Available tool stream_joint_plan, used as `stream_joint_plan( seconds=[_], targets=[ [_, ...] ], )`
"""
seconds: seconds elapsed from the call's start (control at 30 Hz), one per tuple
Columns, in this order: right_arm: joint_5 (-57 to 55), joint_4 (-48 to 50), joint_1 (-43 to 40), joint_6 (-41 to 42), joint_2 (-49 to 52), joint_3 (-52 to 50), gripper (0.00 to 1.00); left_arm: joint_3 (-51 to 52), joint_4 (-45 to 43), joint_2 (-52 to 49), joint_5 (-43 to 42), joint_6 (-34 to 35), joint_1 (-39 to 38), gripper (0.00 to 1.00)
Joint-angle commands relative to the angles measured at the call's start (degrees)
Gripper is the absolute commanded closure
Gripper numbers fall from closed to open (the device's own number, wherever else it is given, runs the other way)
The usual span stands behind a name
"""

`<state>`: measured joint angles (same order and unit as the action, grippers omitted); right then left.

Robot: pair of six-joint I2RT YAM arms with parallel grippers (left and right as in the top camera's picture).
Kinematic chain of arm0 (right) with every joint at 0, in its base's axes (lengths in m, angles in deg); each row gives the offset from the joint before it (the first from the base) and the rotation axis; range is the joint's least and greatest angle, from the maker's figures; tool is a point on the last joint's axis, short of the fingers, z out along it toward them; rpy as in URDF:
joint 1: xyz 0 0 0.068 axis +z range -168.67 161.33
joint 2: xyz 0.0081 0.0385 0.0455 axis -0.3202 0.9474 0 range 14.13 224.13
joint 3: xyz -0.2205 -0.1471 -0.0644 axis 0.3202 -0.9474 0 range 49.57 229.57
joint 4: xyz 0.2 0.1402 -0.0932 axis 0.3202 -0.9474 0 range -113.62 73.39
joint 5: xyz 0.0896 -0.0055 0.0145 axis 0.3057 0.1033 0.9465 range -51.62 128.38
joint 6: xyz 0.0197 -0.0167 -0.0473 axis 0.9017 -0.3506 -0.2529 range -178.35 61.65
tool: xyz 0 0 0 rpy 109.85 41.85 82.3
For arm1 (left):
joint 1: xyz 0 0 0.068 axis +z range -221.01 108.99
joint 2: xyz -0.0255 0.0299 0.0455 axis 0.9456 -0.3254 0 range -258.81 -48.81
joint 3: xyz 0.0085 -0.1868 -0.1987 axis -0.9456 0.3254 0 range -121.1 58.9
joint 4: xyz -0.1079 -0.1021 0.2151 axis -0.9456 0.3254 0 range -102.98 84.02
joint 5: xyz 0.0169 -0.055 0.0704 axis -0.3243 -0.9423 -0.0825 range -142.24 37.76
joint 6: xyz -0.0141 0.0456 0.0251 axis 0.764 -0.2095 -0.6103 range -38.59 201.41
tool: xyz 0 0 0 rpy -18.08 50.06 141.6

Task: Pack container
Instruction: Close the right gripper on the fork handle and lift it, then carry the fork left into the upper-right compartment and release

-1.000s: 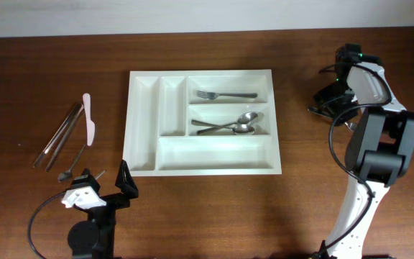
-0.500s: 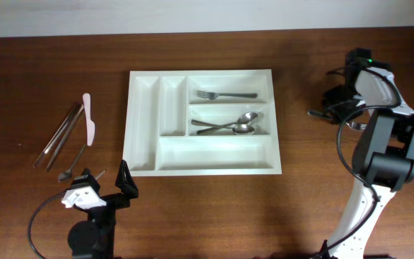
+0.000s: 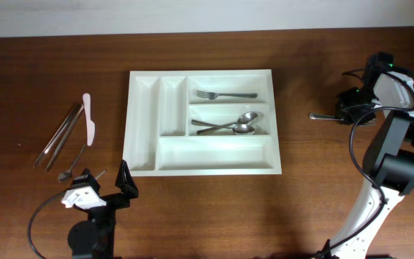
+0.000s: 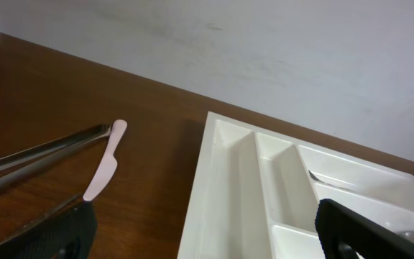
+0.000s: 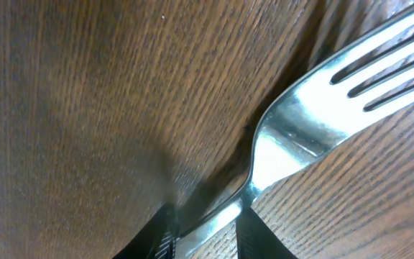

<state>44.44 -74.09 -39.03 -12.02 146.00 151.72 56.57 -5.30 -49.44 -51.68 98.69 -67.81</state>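
The table (image 3: 34, 65) is dark brown wood, and a pale wall (image 4: 279, 57) stands behind its far edge. On the left lie two metal bars (image 3: 62, 133) side by side. A pink knife (image 3: 88, 119) lies just beside them, and a small spoon (image 3: 70, 167) lies nearer to me. Below these the left tool (image 3: 105, 184) is wide open and holds nothing. It is close to the near left corner of the tray (image 3: 201, 75).

The white tray sits in the middle of the table. A fork (image 3: 226, 95) lies in its top long slot and two spoons (image 3: 228, 126) lie in the slot below. The other slots look bare.

Far right, well apart from the tray, the right tool (image 3: 347, 114) is closing around the handle of another fork (image 5: 300, 129). That fork is low on the wood, its prongs pointing away from the tray.
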Motion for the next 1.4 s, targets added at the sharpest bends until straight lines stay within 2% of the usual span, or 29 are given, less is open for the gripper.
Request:
stream_joint_plan(
  seconds=[0.0,0.17,0.43,0.67,0.83,1.07,1.37],
  targets=[
    [0.0,1.0,-1.5,-0.9,7.4,-4.2,0.73,0.4,-0.1,0.3,-0.8,-1.1,0.3,0.01],
    [0.0,1.7,-1.5,-1.2,7.4,-4.2,0.96,0.4,-0.1,0.3,-0.8,-1.1,0.3,0.01],
    [-0.5,2.5,-1.5,-5.4,7.4,-4.2,0.96,0.4,-0.1,0.3,-0.8,-1.1,0.3,0.01],
    [0.0,0.7,-1.4,-14.6,7.2,-0.4,0.96,0.4,-0.1,0.3,-0.8,-1.1,0.3,0.01],
    [2.6,-3.9,-1.4,-22.1,5.4,8.4,0.96,0.4,-0.1,0.3,-0.8,-1.1,0.3,0.01],
    [5.9,-10.6,-0.6,-26.1,4.9,20.9,0.96,0.4,-0.1,0.3,-0.8,-1.1,0.3,0.01],
    [11.2,-15.9,5.7,-34.9,4.9,32.6,0.96,0.4,-0.1,0.3,-0.8,-1.1,0.3,0.01]
  ],
)
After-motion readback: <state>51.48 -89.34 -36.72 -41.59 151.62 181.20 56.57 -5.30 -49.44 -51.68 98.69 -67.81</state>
